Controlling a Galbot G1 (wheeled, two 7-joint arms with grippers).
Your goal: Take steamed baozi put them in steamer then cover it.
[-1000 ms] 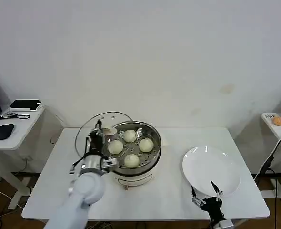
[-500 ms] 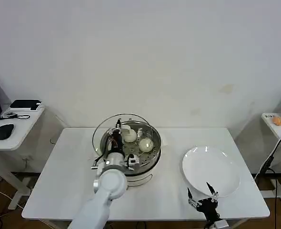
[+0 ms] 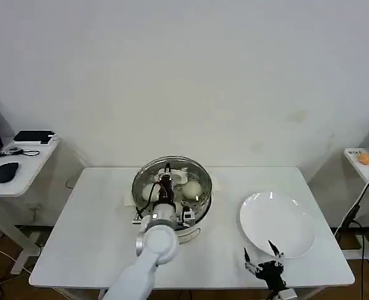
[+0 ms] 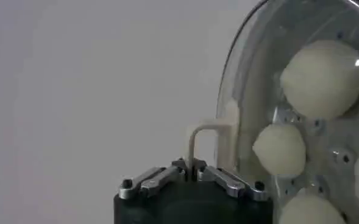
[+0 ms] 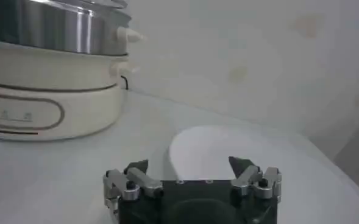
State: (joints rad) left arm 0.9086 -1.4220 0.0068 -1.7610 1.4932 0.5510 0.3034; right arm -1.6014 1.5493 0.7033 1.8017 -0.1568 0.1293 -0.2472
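White rounded left arm; black tools with silver-linked fingers.

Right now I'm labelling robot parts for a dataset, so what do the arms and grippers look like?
The left arm is glossy white and rounded, ending in a ball-like joint. The left gripper has a black body with silver-grey metal linkages and dark screws. The right gripper is the same build: black housing, silver links, dark pointed fingertips.

A white plate lies on the white table; a mouse rests on a side desk.
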